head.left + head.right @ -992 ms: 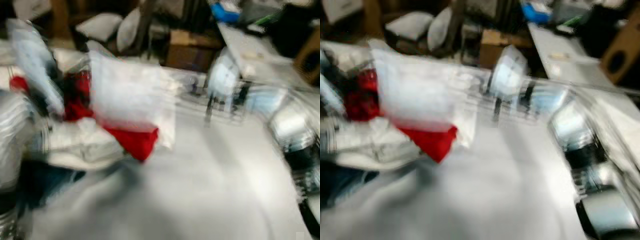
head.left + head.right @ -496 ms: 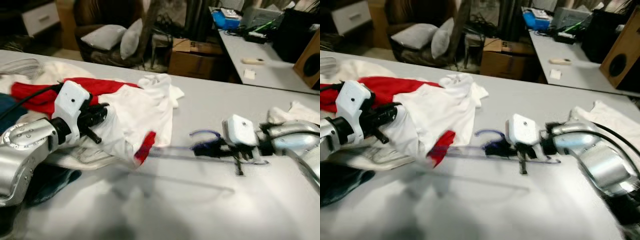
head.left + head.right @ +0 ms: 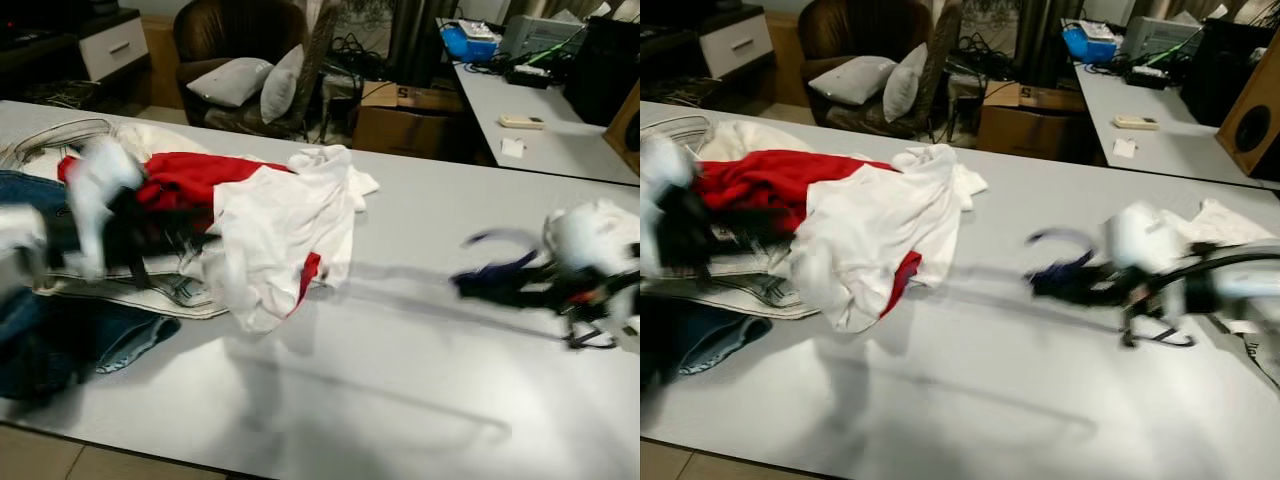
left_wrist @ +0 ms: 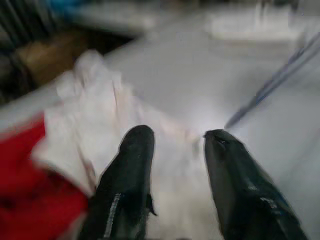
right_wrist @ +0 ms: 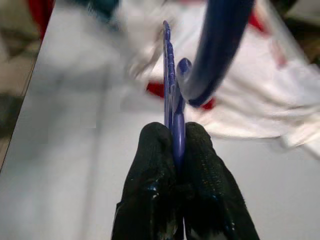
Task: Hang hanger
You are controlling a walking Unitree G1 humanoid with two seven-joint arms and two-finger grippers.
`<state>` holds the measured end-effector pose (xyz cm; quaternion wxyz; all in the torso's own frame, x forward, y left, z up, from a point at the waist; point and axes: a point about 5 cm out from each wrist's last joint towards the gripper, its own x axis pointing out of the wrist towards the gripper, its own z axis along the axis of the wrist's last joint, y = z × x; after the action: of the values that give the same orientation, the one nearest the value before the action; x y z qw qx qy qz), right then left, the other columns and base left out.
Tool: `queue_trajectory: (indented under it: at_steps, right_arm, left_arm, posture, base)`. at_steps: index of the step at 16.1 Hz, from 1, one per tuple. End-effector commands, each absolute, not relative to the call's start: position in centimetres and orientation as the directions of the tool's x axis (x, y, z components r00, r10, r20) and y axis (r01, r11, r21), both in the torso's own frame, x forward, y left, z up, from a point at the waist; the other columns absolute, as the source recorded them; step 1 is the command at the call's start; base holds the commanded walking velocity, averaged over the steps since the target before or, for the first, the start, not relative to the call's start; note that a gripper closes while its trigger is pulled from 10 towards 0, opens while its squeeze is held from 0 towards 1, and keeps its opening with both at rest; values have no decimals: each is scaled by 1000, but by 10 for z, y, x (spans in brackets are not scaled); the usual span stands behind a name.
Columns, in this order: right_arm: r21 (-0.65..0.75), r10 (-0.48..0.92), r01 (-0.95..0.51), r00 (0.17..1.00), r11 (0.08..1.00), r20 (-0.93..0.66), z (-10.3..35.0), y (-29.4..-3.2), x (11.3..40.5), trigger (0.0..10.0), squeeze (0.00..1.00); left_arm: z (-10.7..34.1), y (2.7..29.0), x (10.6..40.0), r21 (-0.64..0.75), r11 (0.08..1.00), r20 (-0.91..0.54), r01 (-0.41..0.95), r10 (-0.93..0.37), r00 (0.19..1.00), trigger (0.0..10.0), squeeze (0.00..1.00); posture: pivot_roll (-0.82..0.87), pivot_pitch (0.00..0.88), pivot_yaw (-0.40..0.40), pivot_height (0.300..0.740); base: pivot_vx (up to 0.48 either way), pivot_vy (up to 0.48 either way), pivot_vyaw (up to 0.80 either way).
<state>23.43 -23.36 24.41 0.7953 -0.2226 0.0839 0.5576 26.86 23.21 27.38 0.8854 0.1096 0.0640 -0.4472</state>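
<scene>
The blue plastic hanger (image 5: 172, 95) is pinched edge-on between the two black fingers (image 5: 150, 165) of the right gripper (image 5: 172, 137), which are closed tight on it just below its curved hook (image 5: 217, 45). In the head views this gripper (image 3: 1080, 283) is smeared by motion blur above the right part of the grey table (image 3: 970, 390), near its right edge, with the hanger (image 3: 1065, 262) showing as a dark blue streak just above the tabletop and its hook arching toward the far edge. The left gripper (image 4: 172, 137) has its fingers (image 4: 132, 155) spread apart with nothing between them, poised over a white T-shirt (image 4: 105, 110); in the head view it is a blurred pale and black shape (image 3: 105, 215) near the table's left edge. A heap of clothes covers the left half of the table: the white T-shirt (image 3: 285, 225) with a red lining at its hem, a red garment (image 3: 195, 180) under it toward the far edge, and blue jeans (image 3: 70, 345) at the near left corner. A white cloth (image 3: 1220, 220) lies at the right edge, behind the right arm. Beyond the far edge stand a brown armchair (image 3: 235, 30) with grey pillows (image 3: 235, 80) and a cardboard box (image 3: 405, 115).
</scene>
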Motion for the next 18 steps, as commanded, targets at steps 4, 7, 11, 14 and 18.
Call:
queue_trajectory:
  at_steps: [4, 7, 11, 14, 18]
  right_arm:
    - [-253, 856, -864, 485, 436, -180, 270, -250, 226, 10000, 0]
    - [-250, 736, -743, 662, 621, -143, 258, -246, 239, 10000, 0]
    - [-202, 490, -496, 868, 844, -81, 229, -220, 247, 10000, 0]
    - [-178, 181, -206, 972, 962, -148, 200, -215, 243, 10000, 0]
    - [-46, 161, -166, 983, 985, -93, 196, -180, 235, 10000, 0]
  left_arm:
    - [308, 229, 284, 31, 644, 123, 764, -761, 637, 10000, 0]
    - [284, 208, 290, 72, 703, 84, 708, -711, 698, 10000, 0]
    - [240, 170, 288, 89, 806, 76, 585, -591, 803, 10000, 0]
    - [207, 148, 278, 62, 847, 42, 528, -531, 846, 10000, 0]
    - [186, 142, 269, 63, 873, 16, 484, -486, 874, 10000, 0]
  posture:
    - [49, 0, -15, 740]
    - [37, 0, -18, 740]
    - [25, 0, -29, 740]
    - [-5, 0, -10, 740]
    - [-13, 0, -11, 740]
  base:
    - [0, 0, 0]
    - [0, 0, 0]
    - [0, 0, 0]
    - [0, 0, 0]
    - [0, -279, -741]
